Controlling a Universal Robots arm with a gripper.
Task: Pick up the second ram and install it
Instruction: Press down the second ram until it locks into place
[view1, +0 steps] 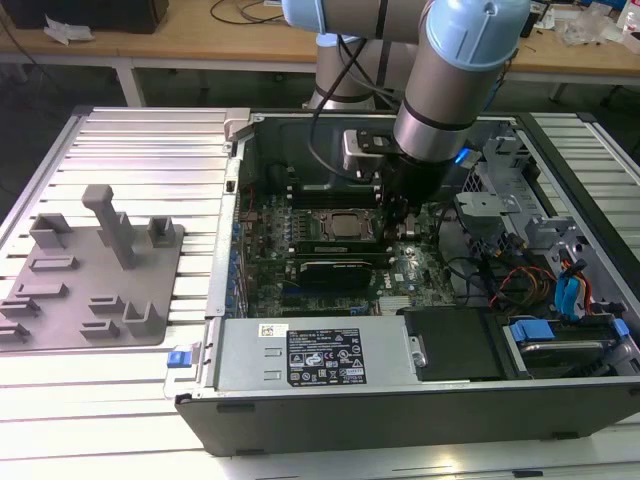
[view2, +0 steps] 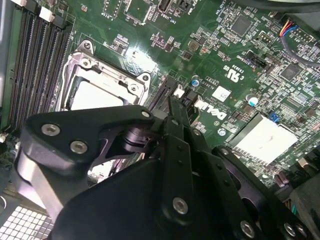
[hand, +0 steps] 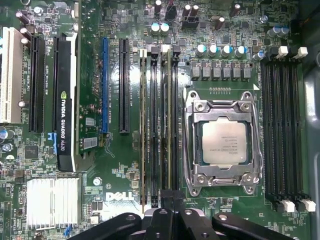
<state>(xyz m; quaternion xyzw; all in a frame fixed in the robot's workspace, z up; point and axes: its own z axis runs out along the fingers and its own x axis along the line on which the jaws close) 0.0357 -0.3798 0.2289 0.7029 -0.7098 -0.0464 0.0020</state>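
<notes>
Ribbed white worktop (view1: 140, 150) carries an open computer case (view1: 400, 400), and the arm is reaching right down into it. The gripper (hand: 171, 192) has its jaws drawn together at one end of the memory slots. The jaws are closed, but I cannot tell whether they pinch the stick or only bear on its top edge. Straight out from the jaws runs the second ram (hand: 169, 125), seen edge-on as a thin green-gold line standing in a black slot. Its long axis leads directly away from the jaw tips, so the gripper sits at the stick's end rather than its middle. No label or chips are visible from this angle. The slot lies between the processor socket (hand: 224, 142) and the graphics card (hand: 65, 100). Another thin stick edge (hand: 144, 125) stands a few slots over. Well off to the exterior view's left, the grey holder block (view1: 100, 270) holds no green sticks.
</notes>
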